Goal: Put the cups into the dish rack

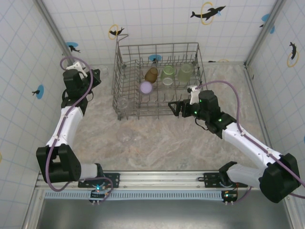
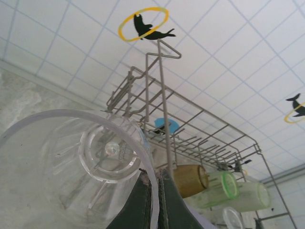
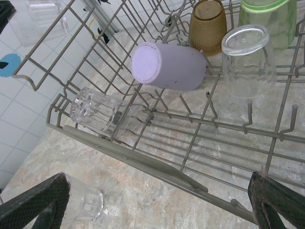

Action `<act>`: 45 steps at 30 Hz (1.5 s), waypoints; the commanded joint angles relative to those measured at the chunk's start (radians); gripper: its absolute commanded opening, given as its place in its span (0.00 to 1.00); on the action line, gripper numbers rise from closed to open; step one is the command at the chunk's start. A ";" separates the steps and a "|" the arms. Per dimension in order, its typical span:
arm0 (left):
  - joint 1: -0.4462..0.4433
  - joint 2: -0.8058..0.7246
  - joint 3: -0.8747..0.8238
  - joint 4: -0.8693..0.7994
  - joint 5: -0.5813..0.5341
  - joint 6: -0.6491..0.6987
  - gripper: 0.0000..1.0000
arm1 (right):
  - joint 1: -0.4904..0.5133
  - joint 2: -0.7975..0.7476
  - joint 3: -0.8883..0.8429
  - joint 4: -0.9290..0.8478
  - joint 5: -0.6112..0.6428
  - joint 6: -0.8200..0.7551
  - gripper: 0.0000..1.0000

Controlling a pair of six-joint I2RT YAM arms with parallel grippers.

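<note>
The grey wire dish rack (image 1: 125, 62) stands at the back middle of the table. In it lie an amber cup (image 3: 207, 21), a lilac cup (image 3: 169, 66), green cups (image 1: 167, 72) and a clear cup (image 3: 97, 112) on its side at the near left corner. Another clear cup (image 3: 248, 59) stands upside down. My left gripper (image 2: 153, 174), left of the rack, is shut on the rim of a clear cup (image 2: 90, 162). My right gripper (image 1: 175, 109) hangs open over the rack's front edge with nothing between its fingers. One more clear cup (image 1: 126, 134) sits on the table in front of the rack.
Tiled walls close in the back and both sides. The marbled tabletop (image 1: 171, 143) stretches between the rack and the arm bases. The rack's tall wire handle (image 2: 162, 95) rises at its back left corner, close to my left gripper.
</note>
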 commanded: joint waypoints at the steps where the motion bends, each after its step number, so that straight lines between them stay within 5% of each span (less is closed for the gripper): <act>1: 0.004 -0.046 -0.012 0.128 0.083 -0.017 0.00 | 0.007 0.022 -0.004 0.048 -0.014 0.005 0.99; 19: 0.003 -0.006 -0.059 0.415 0.356 -0.292 0.00 | 0.010 0.125 0.075 0.086 -0.034 0.049 0.99; 45: -0.102 0.011 -0.217 0.604 0.340 -0.383 0.00 | -0.001 0.398 0.243 0.448 -0.261 0.344 0.99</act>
